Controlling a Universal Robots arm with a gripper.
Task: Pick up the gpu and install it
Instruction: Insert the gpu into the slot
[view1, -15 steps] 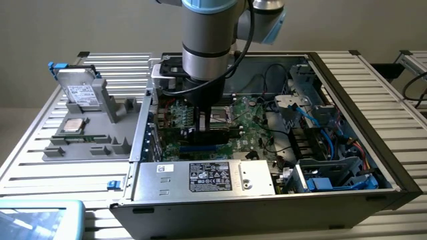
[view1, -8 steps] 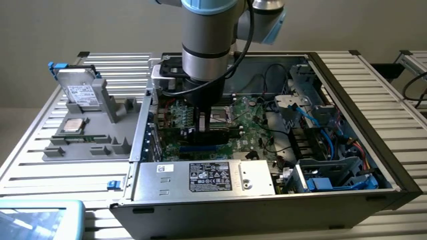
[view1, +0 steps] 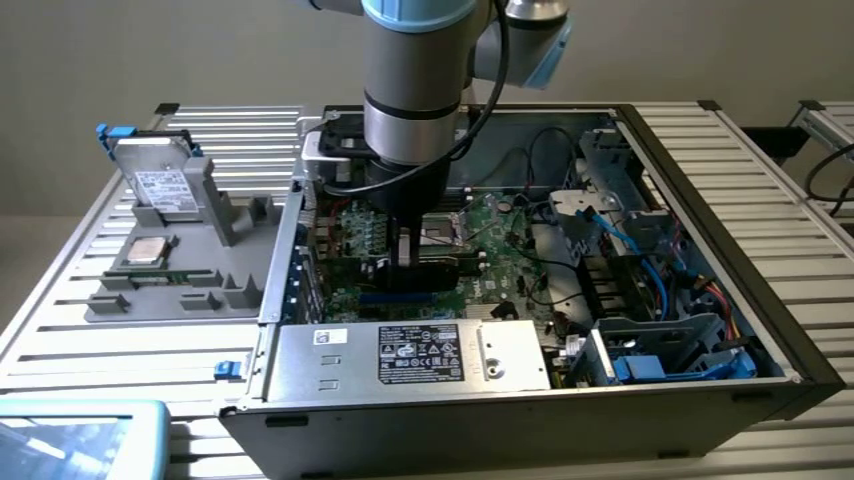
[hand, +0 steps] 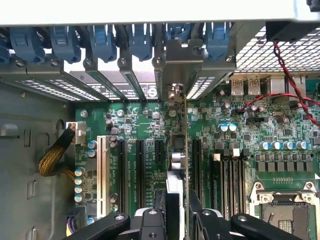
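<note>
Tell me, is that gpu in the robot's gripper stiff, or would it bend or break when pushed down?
Probably stiff: the gpu stands straight, edge-on, in the gripper without sagging. Likely fragile: edge-on it looks thin, so a sideways shove could harm it. Standing on edge, it would probably tip if released.

One robot arm (view1: 414, 90), one gpu (view1: 430, 275), one computer case (view1: 747, 300) and one power supply (view1: 414, 355) at centre; one hard drive (view1: 163, 185), one processor (view1: 144, 251), one tray (view1: 254, 290) at left.
</note>
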